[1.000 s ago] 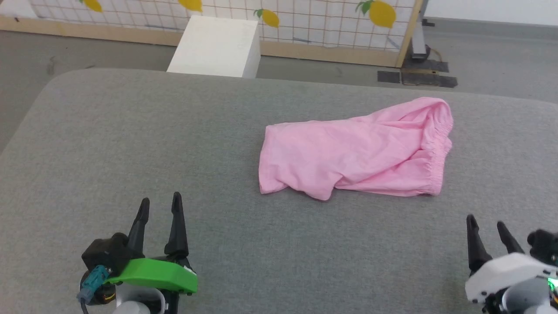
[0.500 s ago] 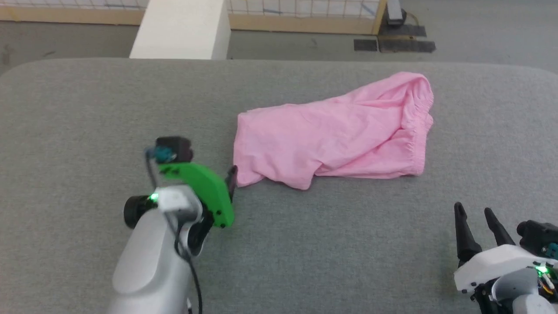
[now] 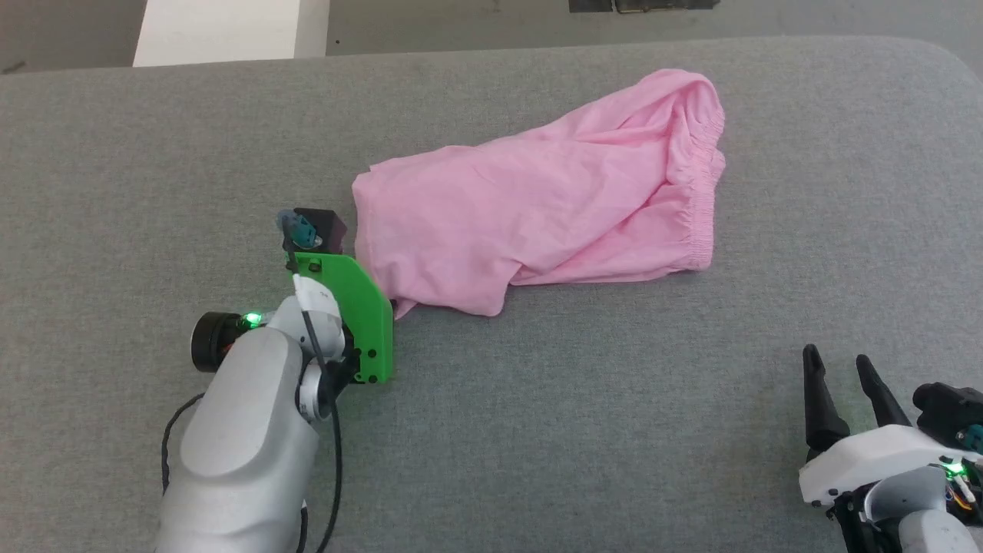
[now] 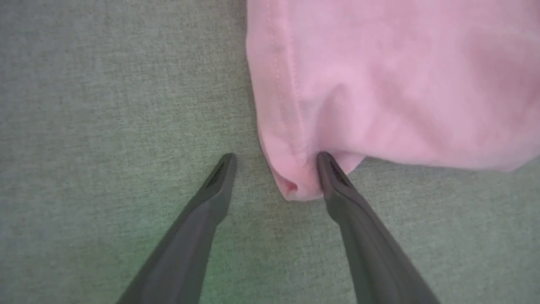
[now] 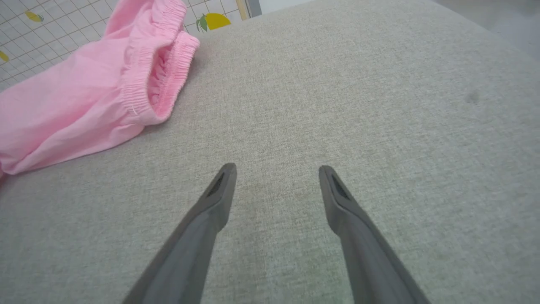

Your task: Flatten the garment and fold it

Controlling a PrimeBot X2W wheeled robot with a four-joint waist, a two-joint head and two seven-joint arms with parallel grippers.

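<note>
Pink garment lies bunched on the grey surface; wide-open left gripper straddles its near corner; right gripper gapes empty.

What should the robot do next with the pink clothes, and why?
Probably shut the left hand on the near corner of the garment. Its fingers stand open with that corner between them, one tip against the cloth, and the garment lies crumpled, so a pinch would let it pull flat.
</note>
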